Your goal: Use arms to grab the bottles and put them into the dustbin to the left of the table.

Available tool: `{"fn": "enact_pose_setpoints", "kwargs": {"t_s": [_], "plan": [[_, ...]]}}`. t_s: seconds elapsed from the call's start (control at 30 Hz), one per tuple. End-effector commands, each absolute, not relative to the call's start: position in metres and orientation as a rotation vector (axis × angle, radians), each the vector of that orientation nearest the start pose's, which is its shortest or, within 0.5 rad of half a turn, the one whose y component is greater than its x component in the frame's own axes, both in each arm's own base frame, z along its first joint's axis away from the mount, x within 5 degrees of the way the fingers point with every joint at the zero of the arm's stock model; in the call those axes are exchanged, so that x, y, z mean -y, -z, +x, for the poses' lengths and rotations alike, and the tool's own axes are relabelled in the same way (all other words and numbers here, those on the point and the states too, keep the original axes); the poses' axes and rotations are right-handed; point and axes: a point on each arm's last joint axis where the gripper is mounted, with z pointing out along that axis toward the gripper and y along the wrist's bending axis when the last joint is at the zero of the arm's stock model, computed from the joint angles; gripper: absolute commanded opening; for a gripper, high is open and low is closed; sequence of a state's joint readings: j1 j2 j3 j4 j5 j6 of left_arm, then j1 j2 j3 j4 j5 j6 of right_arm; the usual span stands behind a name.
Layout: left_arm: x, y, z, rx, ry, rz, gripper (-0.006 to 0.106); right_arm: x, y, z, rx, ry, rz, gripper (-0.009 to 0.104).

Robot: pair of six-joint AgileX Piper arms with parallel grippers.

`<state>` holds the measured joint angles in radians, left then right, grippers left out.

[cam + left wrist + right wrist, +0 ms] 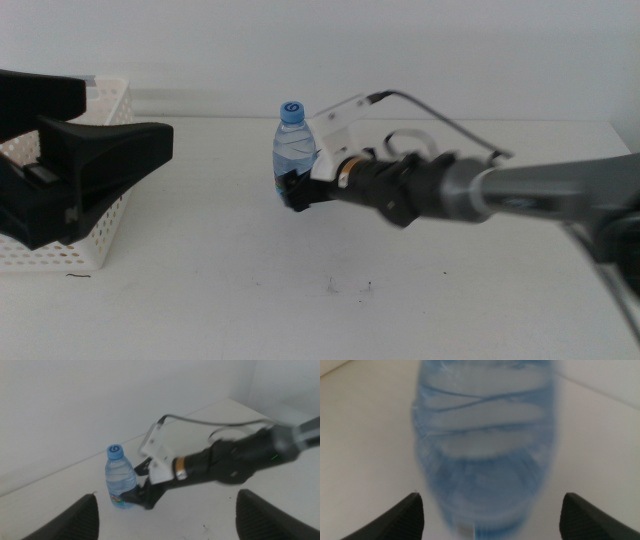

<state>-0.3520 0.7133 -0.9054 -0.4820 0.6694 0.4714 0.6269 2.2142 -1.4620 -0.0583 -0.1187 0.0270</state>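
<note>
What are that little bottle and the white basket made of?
The water bottle looks like thin clear plastic: see-through ribbed walls, glossy blue cap. The dustbin seems matte white moulded plastic, with lattice-perforated walls. The right gripper has its jaws open around the bottle.

**Blurred, cut off, hidden**

In the right wrist view the water bottle (485,455) is blurred, its cap cut off. The right gripper (297,190) hides the bottle's lower side. Left of the bottle, the left gripper (60,165) hides much of the dustbin (60,255).

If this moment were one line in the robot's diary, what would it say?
right gripper: open around upright clear blue-capped water bottle | left gripper: open, over white lattice basket
</note>
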Motion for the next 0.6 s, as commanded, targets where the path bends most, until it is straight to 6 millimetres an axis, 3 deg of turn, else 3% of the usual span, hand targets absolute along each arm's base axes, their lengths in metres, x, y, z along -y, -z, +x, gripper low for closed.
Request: {"fn": "enact_pose_setpoints", "kwargs": {"t_s": [0.0, 0.1, 0.2, 0.33, 0.4, 0.47, 0.57], "plan": [[0.069, -0.402, 0.111, -1.797, 0.468, 0.602, 0.093, -0.269, -0.181, 0.38, -2.103, -0.342, -0.672, 0.093], [0.069, -0.402, 0.111, -1.797, 0.468, 0.602, 0.093, -0.243, -0.216, 0.343, -2.202, -0.325, -0.67, 0.093], [0.069, -0.402, 0.111, -1.797, 0.468, 0.602, 0.093, -0.213, -0.268, 0.301, -2.225, -0.314, -0.679, 0.093], [0.069, -0.402, 0.111, -1.793, 0.465, 0.601, 0.093, -0.174, -0.359, 0.248, -2.14, -0.323, -0.659, 0.093], [0.069, -0.402, 0.111, -1.793, 0.465, 0.601, 0.093, -0.16, -0.394, 0.229, -2.054, -0.345, -0.625, 0.093], [0.069, -0.402, 0.111, -1.793, 0.465, 0.601, 0.093, -0.15, -0.417, 0.214, -1.988, -0.374, -0.598, 0.092], [0.069, -0.402, 0.111, -1.793, 0.465, 0.601, 0.093, -0.143, -0.427, 0.205, -1.958, -0.389, -0.577, 0.092]]}}
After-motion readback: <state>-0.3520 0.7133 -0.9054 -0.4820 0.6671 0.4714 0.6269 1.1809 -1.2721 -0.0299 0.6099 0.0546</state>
